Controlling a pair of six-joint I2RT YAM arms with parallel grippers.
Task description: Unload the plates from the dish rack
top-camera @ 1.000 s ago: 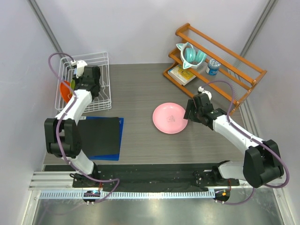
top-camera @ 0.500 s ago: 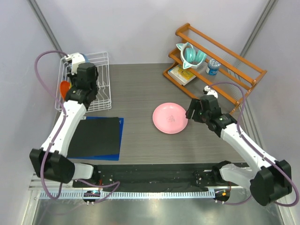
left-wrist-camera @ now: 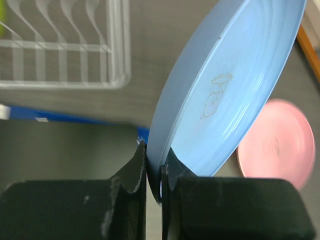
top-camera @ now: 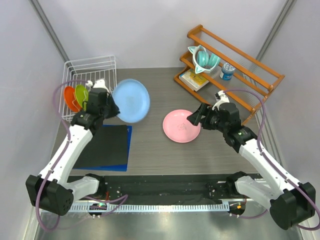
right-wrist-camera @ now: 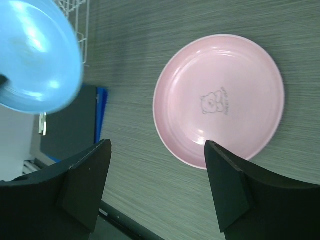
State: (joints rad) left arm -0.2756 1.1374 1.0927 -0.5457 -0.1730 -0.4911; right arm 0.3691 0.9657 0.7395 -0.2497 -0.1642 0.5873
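Observation:
My left gripper (top-camera: pixel 109 107) (left-wrist-camera: pixel 154 167) is shut on the rim of the light blue plate (top-camera: pixel 131 100) (left-wrist-camera: pixel 227 85), which it holds tilted in the air just right of the dish rack (top-camera: pixel 92 66). Orange (top-camera: pixel 69 98) and lime green (top-camera: pixel 81 94) plates stand on edge at the rack's near end. The pink plate (top-camera: pixel 181 126) (right-wrist-camera: pixel 220 100) lies flat on the table. My right gripper (top-camera: pixel 196 117) (right-wrist-camera: pixel 157 146) hovers open over its right edge, holding nothing. In the right wrist view the blue plate (right-wrist-camera: pixel 35 55) shows blurred at upper left.
An orange-brown wooden shelf rack (top-camera: pixel 245 67) at the back right carries a teal cup (top-camera: pixel 202 58), a small can (top-camera: pixel 227 71) and a book (top-camera: pixel 194 79). A black mat on a blue board (top-camera: pixel 106 146) lies near the left arm.
The left arm has lifted the blue plate out of the rack and swung it right and toward the near side. The right gripper has opened wider beside the pink plate.

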